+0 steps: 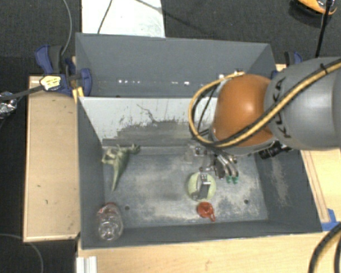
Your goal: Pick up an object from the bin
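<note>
I see the gripper (204,186) low over the pale green ball (192,187), right of middle in the bin (153,195); spread or pinching, I cannot tell; nothing looks lifted yet; by my judgement the lift remains.

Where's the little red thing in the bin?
In the camera view, the little red thing lies on the bin floor near the front wall, right of middle, close in front of the pale green ball under the gripper.
</note>
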You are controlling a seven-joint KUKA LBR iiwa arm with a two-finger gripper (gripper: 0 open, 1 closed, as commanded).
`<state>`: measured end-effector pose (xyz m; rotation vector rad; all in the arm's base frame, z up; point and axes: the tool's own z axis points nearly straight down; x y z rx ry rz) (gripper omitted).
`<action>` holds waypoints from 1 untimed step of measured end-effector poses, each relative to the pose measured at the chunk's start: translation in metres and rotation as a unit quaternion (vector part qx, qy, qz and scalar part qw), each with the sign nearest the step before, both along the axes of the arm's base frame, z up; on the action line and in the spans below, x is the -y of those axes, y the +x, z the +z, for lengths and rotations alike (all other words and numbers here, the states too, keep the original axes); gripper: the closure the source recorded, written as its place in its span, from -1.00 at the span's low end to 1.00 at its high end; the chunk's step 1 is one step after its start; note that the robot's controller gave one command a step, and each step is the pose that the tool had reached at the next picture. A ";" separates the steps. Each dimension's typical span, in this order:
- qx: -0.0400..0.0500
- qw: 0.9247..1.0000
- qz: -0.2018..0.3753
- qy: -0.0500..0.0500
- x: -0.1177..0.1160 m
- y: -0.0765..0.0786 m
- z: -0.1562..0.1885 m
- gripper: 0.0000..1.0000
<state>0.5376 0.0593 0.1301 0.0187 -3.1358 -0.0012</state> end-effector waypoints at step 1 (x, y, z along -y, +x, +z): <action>0.004 1.000 -0.001 0.000 0.000 0.002 0.004 -1.00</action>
